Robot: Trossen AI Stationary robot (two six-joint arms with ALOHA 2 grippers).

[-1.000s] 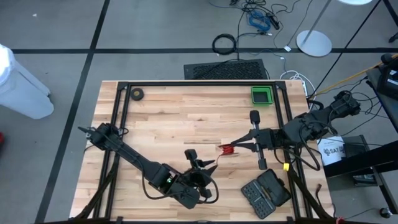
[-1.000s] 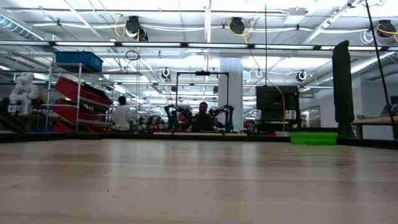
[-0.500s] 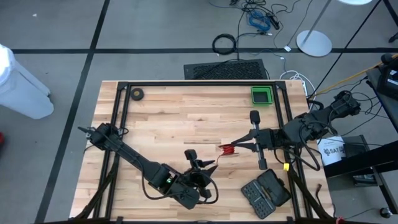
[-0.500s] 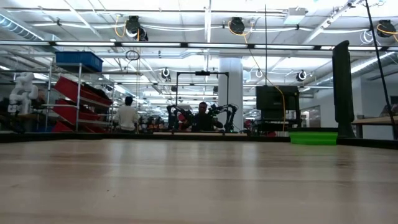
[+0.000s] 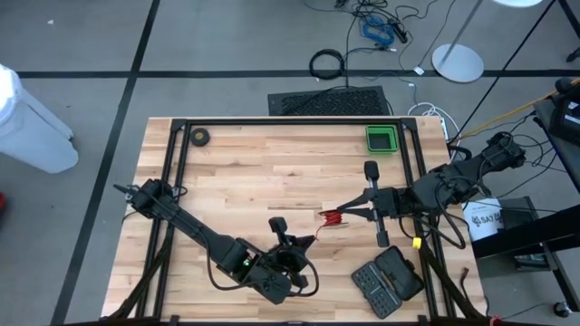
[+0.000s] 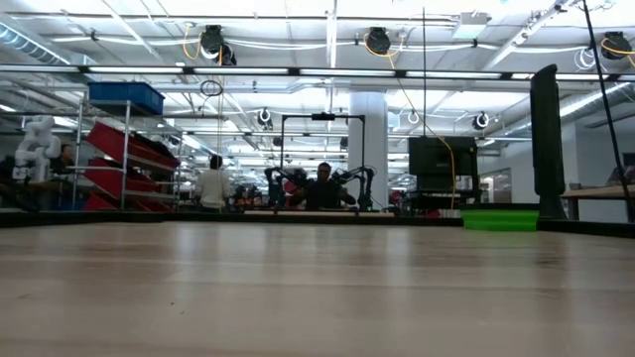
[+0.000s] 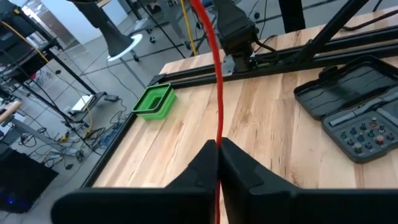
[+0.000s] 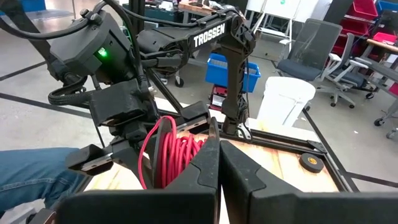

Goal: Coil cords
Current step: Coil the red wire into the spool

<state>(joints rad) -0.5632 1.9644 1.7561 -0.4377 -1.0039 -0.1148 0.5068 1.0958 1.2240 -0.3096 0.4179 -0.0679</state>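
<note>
High view puts the left end effector (image 5: 306, 241) low in the frame, just below centre, its fingers pinched together on the red cord (image 5: 332, 217), which in the left wrist view runs straight up from between them (image 7: 217, 93). Right of centre, the right end effector (image 5: 343, 215) is clamped shut on the red coil (image 8: 177, 155). A green tray (image 5: 381, 139) sits at the counter's (image 5: 263, 172) upper right; an open tool case (image 5: 388, 281) lies lower right.
</note>
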